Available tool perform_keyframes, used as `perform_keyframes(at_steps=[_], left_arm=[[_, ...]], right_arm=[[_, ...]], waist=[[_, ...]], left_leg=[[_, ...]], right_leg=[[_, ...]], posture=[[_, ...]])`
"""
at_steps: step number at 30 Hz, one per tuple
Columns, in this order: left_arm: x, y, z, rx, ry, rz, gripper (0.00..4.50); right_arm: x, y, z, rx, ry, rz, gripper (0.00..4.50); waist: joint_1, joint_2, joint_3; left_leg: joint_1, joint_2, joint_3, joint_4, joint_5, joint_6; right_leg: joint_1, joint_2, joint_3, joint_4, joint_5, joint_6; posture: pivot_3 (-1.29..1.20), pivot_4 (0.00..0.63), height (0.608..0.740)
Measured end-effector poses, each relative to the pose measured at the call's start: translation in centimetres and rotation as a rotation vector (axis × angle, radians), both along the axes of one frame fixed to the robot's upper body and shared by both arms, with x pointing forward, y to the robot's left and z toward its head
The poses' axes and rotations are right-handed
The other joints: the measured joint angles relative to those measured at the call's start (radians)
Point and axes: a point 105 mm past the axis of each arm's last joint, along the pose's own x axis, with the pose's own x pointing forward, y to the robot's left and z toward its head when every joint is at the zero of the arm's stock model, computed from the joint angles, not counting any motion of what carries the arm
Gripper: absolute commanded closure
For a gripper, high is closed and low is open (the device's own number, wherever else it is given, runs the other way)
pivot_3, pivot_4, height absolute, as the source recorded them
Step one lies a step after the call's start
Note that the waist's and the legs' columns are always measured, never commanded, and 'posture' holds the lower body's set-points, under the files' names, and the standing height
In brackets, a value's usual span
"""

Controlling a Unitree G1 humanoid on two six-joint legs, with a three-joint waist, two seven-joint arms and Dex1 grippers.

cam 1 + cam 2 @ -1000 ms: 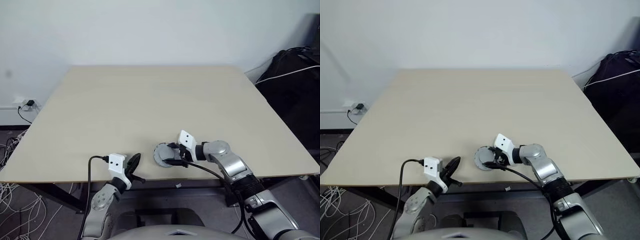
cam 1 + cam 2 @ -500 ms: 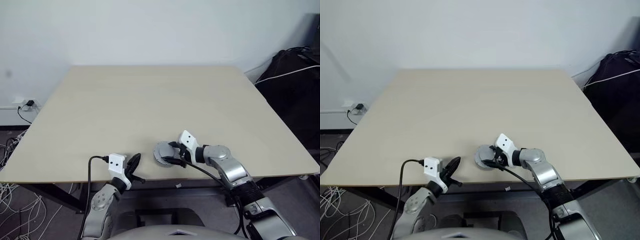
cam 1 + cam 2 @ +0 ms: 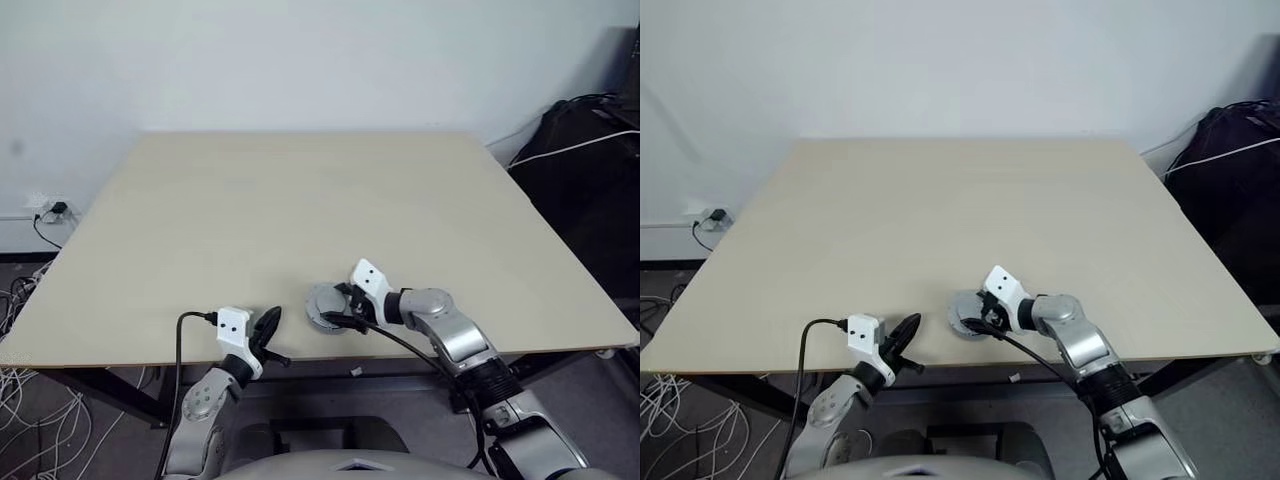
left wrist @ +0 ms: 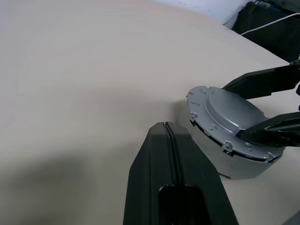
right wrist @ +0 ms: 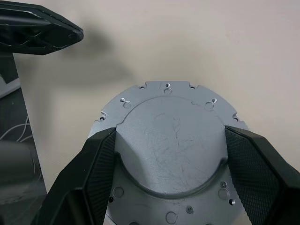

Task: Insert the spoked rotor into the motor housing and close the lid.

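on the left, cables (image 3: 20, 400) lie on the floor below a wall socket (image 3: 52, 208), beside the pale desk (image 3: 300, 200). the left gripper (image 3: 268, 325) hangs over the near edge of the desk, its black jaws pressed flat together with nothing between them, pointing toward the middle of the desk's near edge. just to its right, apart from it, the lid (image 5: 169, 150) lies on top of the motor housing (image 4: 243, 161), a silvery-grey round assembly resting on the desk near the front edge; the lid shows a raised round centre with fine scratches and a flange with small screw holes around it, and a thin dark seam runs between the lid and the body beneath. the spoked rotor cannot be made out. the right gripper (image 5: 171, 157) reaches in from the right, tilted downward, its jaws spread wide to either side of the lid's raised centre, each finger (image 5: 101, 164) lying against the rim of that raised part. a black cable (image 3: 400, 345) trails from this wrist. on the far right, a dark bag (image 3: 585, 150) with a white cord sits beyond the desk.
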Motion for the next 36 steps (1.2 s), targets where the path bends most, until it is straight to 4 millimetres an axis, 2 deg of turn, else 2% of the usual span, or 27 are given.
perform_keyframes(at_steps=[36], left_arm=[[0.14, 0.11, 0.13, 0.027, -0.021, -0.027, 4.50]], right_arm=[[0.13, -0.41, 0.09, -0.071, 0.010, 0.062, 1.29]], waist=[[0.005, 0.000, -0.001]], left_leg=[[0.001, 0.000, 0.000, 0.000, 0.000, 0.001]], right_leg=[[0.001, 0.000, 0.000, -0.001, 0.000, 0.000]], posture=[[0.00, 0.000, 0.740]])
